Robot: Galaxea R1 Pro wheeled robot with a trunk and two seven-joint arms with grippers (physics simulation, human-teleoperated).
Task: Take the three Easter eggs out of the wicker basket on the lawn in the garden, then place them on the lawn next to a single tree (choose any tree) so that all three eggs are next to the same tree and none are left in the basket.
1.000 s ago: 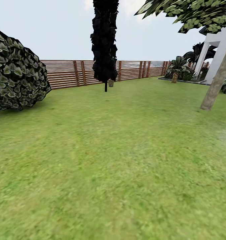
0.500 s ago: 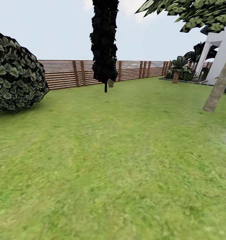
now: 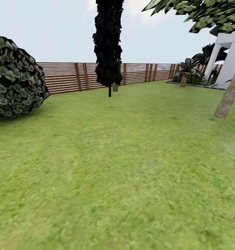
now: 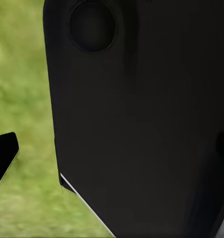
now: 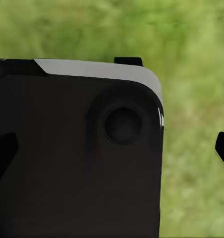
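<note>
Looking across the lawn (image 3: 124, 166), green mottled grass spreading from the near edge to a brown slatted fence (image 3: 79, 76) running along the far side at 11 to 1 o'clock. Standing at 12 o'clock, a dark leafy thin-stemmed tree (image 3: 108, 45), with a small brownish thing (image 3: 115, 87) just beside its stem at the fence line, too small to tell what. Sitting at 10 o'clock, a big round shrub (image 3: 15, 81) on the grass. Leaning at 3 o'clock, the tree (image 3: 231, 93) with bare grey-brown trunk, base on the grass, leaves overhead at 1 to 2 o'clock. Showing behind it at 2 o'clock, a white house (image 3: 228, 55) and a short palm (image 3: 184, 73) near the fence corner. Eggs and basket not locatable here; only the lawn and the tree placed as above.

Left wrist view: black robot body (image 4: 141, 114) blocking most of the frame, blurred grass beside it, one dark claw fingertip (image 4: 3, 156) poking in at the edge; claw opening cannot tell, nothing seen in hold.

Right wrist view: black body panel with grey trim (image 5: 77, 148) over blurred grass, dark fingertip (image 5: 223, 148) at the edge; claw opening cannot tell either, no held thing visible.
</note>
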